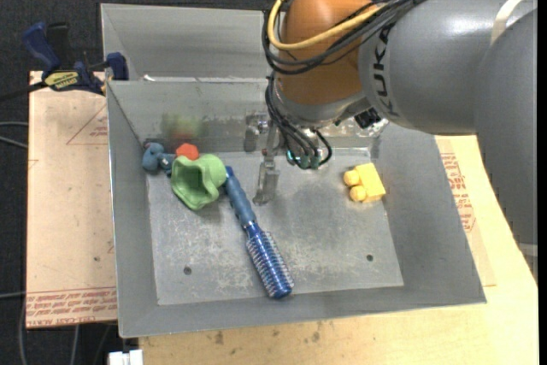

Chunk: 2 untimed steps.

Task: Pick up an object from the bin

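1. Five loose things lie in your grey metal bin (342, 244); the grey arm (444, 64) reads "KUKA".
2. Your gripper (266, 182) hangs low at mid-bin, just right of the handle of the blue plastic bristle hairbrush (256, 244), the thing nearest it. You cannot tell whether it is apart or together.
3. Left of the brush lie a crumpled green soft lump (198, 180), a small orange ball (186, 152) and a small blue piece (154, 156), hard to make out.
4. A yellow plastic block (363, 182) lies apart, to the right.

The arm (444, 55) reaches in from the right, jaws hanging below the orange wrist (320, 38).
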Tool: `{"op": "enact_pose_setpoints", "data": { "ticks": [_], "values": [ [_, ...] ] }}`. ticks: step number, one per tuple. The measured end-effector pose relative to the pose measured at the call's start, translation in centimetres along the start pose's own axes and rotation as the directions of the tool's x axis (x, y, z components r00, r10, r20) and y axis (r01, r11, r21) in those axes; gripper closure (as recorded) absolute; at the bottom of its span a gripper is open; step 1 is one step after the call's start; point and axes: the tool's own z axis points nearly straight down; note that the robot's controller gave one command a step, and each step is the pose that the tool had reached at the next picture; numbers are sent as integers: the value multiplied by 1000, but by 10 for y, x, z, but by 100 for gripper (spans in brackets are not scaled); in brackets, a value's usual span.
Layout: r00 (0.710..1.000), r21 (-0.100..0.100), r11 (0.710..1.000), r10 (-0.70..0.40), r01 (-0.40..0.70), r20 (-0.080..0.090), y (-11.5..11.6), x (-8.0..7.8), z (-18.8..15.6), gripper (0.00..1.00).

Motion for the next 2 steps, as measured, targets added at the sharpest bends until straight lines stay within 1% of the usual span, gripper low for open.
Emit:
{"op": "enact_pose_setpoints", "data": {
  "ticks": [1, 2],
  "values": [
    [965, 0, 965, -261, 261, 3, 46, -2, 120, 0],
    [982, -2, 982, -191, 191, 11, 138, 15, 117, 0]
  ]
}}
